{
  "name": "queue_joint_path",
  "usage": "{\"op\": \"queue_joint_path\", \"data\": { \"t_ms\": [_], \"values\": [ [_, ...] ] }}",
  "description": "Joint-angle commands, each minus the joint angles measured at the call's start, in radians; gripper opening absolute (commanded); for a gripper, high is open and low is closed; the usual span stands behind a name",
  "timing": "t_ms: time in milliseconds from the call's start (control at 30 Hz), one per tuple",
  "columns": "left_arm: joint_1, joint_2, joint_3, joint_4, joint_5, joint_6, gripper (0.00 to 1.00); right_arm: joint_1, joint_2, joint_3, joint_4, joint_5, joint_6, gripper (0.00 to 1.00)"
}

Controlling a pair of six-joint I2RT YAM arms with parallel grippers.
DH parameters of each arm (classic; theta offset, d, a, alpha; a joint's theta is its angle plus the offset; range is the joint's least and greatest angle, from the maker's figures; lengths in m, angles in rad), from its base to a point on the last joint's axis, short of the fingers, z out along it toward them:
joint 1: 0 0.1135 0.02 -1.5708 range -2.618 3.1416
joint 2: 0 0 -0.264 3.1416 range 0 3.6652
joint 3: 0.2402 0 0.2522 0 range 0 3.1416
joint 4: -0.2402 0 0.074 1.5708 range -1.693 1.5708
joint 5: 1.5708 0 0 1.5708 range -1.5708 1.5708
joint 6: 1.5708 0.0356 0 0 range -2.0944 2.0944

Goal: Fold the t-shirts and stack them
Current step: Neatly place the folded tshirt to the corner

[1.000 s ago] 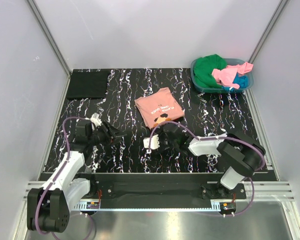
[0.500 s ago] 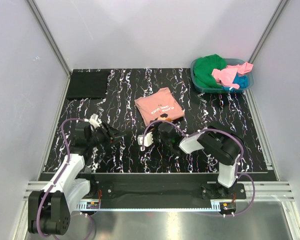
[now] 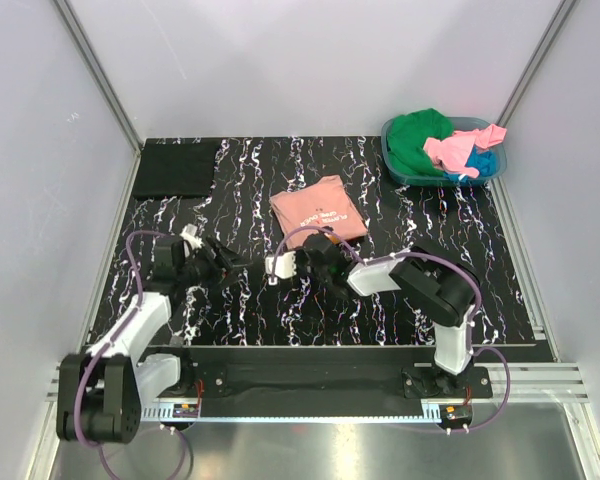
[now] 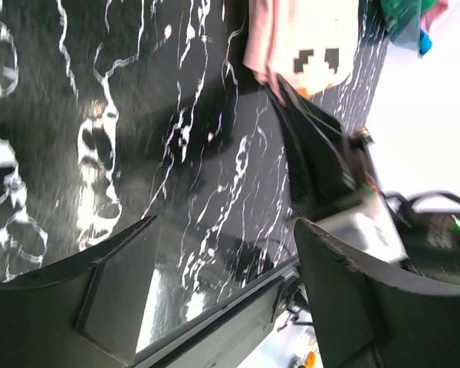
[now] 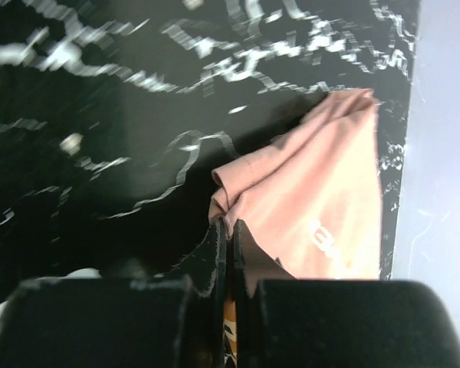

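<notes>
The right claw (image 5: 230, 230) is clenching, seemingly pinching the near edge of the salmon-pink t-shirt (image 3: 318, 210) lying on the tabletop (image 3: 240, 180). The left claw (image 4: 224, 226) is hovering released, well apart from it.

Bright even overhead light, blurred wrist views

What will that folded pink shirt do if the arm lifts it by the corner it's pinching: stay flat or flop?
Probably flop: the salmon-pink t-shirt puckers where the right gripper is shut on its edge, so it looks soft. Its folded layers would likely fall open and hang. It seems light, being thin cloth.
</notes>
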Motion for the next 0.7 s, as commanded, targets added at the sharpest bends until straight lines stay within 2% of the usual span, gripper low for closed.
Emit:
{"op": "queue_joint_path", "data": {
  "t_ms": [0, 167, 300, 367, 500, 667],
  "values": [
    [0.004, 0.121, 0.066, 0.165, -0.003, -0.049, 0.76, 0.009, -0.098, 0.082, -0.092, 0.017, 0.135, 0.0],
    [-0.018, 0.316, 0.121, 0.325, 0.017, -0.167, 0.79, 0.006, -0.119, 0.109, -0.127, 0.04, 0.16, 0.0],
    [-0.045, 0.489, 0.214, 0.437, 0.019, -0.245, 0.87, -0.002, -0.128, 0.113, -0.133, 0.033, 0.177, 0.0],
    [-0.065, 0.539, 0.242, 0.474, 0.019, -0.291, 0.88, -0.002, -0.142, 0.113, -0.138, 0.028, 0.178, 0.0],
    [-0.108, 0.683, 0.34, 0.478, -0.023, -0.334, 0.93, -0.012, -0.165, 0.113, -0.143, 0.028, 0.213, 0.0],
    [-0.146, 0.824, 0.421, 0.519, -0.053, -0.46, 0.97, -0.031, -0.19, 0.093, -0.127, 0.013, 0.234, 0.0]
  ]
}}
